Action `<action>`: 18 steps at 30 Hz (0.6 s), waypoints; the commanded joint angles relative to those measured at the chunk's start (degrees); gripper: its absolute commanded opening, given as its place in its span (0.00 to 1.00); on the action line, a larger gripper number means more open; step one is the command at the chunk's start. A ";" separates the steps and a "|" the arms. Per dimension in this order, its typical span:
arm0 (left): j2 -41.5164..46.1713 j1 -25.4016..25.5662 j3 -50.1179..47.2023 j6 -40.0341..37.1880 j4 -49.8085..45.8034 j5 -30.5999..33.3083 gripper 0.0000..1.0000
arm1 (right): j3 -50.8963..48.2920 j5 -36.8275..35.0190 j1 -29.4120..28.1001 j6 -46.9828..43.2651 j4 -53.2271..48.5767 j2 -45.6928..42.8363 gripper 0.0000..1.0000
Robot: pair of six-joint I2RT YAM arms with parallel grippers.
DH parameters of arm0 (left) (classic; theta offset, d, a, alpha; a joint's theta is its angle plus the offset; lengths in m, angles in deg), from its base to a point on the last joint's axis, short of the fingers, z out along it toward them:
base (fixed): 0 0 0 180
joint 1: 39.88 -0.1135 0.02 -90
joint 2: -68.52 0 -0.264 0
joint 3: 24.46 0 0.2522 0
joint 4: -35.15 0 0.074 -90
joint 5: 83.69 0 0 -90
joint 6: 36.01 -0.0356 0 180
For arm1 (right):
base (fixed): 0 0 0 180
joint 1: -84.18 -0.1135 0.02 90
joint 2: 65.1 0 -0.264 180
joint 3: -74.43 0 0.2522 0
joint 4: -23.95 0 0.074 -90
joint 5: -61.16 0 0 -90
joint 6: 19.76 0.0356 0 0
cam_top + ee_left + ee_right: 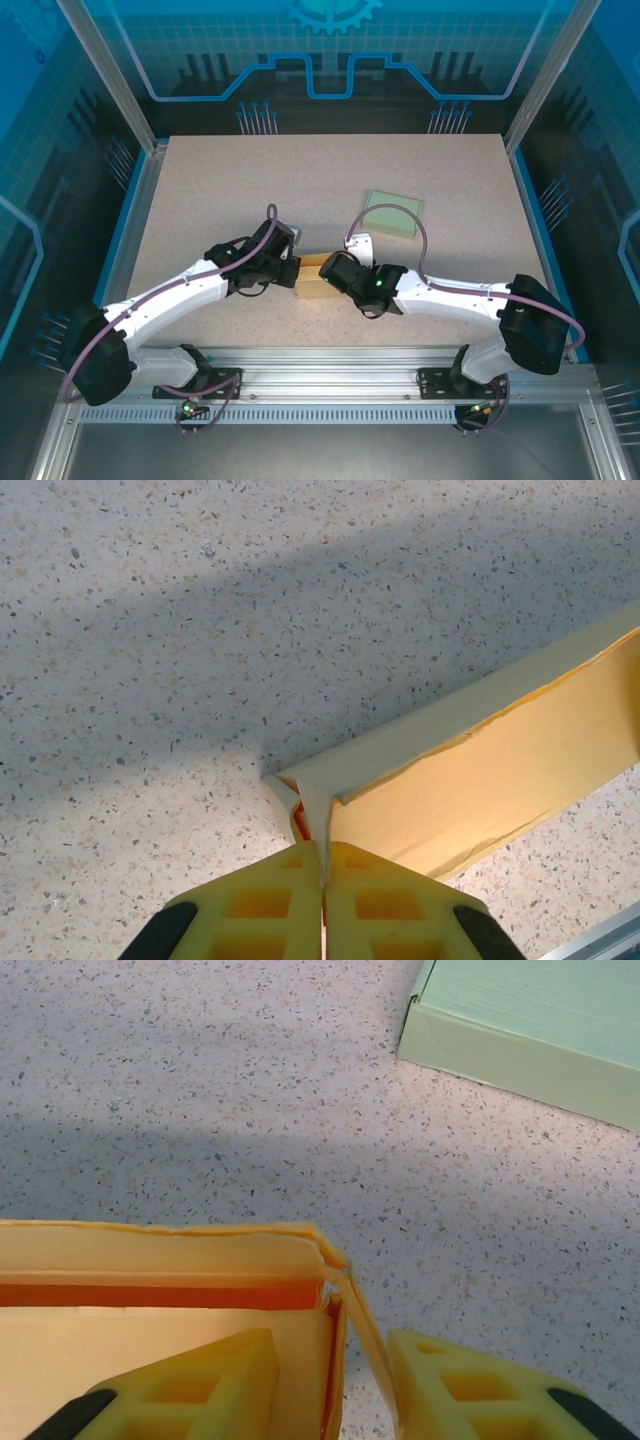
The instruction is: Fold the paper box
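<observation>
Left gripper [322, 858] pinched tight on paper box [480, 780] corner flap. Right gripper [332, 1345] part open, straddling box end wall, unclamped.

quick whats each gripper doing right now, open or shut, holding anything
Left gripper: closed, pinching a corner of the yellow box.
Right gripper: open, fingers either side of the box's end wall, not clamped.

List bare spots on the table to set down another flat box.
Free: the far-left of the speckled beige table, from its left edge across to the flat pale-green box; also the far strip behind that box. Crowded: near centre, where the left gripper and right gripper meet on the yellow paper box.
</observation>
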 commanded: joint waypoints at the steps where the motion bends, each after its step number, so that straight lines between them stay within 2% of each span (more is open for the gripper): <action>1: -1.00 0.42 -0.64 1.26 2.25 -5.43 0.09 | -1.60 2.31 0.23 0.91 -1.10 1.75 0.37; 6: -0.92 0.43 -2.76 1.93 3.26 -5.55 0.09 | -1.60 2.05 0.22 0.77 -1.33 1.66 0.36; 10: -0.58 0.45 -3.39 2.18 4.13 -5.49 0.16 | -1.56 1.96 0.09 0.87 -1.36 1.60 0.36; 15: 2.67 0.44 -2.76 1.19 4.44 -2.58 0.39 | -1.60 1.93 0.08 0.90 -1.46 1.60 0.36; 18: 4.71 0.39 -1.95 -0.25 3.66 -0.38 0.42 | -1.60 1.71 -0.04 0.96 -1.53 1.59 0.36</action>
